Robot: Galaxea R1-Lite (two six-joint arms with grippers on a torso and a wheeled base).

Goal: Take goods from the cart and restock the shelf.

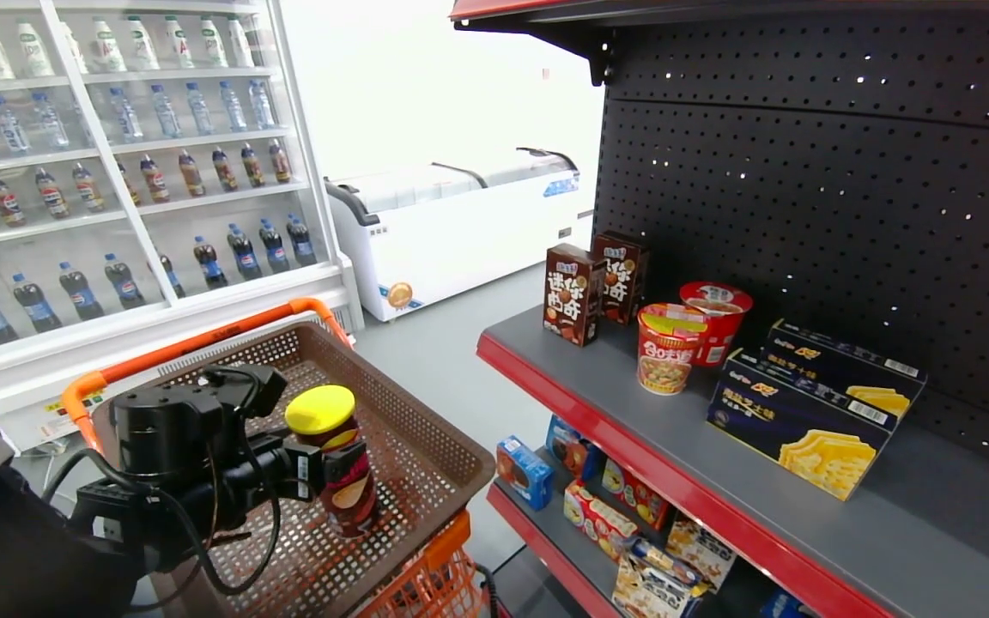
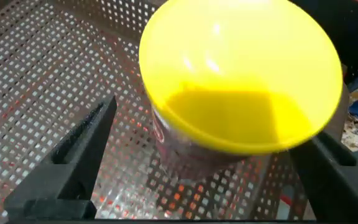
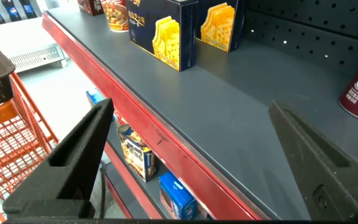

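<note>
- Task item: chip can (image 1: pixel 347 481), tall tube w/ yellow lid (image 2: pixel 241 74), standing slightly tilted in the brown basket (image 1: pixel 439 429) on top of the orange cart (image 1: pixel 203 339).
- Left gripper (image 1: pixel 336 476): fingers spread, one each side of the can at mid-body. Wrist view shows a gap btwn one finger (image 2: pixel 82 146) and the can wall; other side is under the lid, contact can't be told.
- Right gripper (image 3: pixel 191 106): fingers wide apart, holding nothing, over the bare grey part of the shelf (image 1: pixel 632 429).
- Handling, prob.: light, stiff cardboard tube, smooth and round, so it may roll or slip in a loose pinch. Wall could dent if squeezed hard, contents break easily. Best hold is mid-body, below the lid, not on the lid itself (could pop off).
- Counts:
  - chip cans in basket: 1
  - brown cookie boxes (image 1: pixel 574 294) on shelf: 2
  - cup noodles (image 1: pixel 664 348): 2
  - dark blue cracker boxes (image 1: pixel 803 429): 2, I think
  - lower tier: mixed snack packs, too overlapped to count.
</note>
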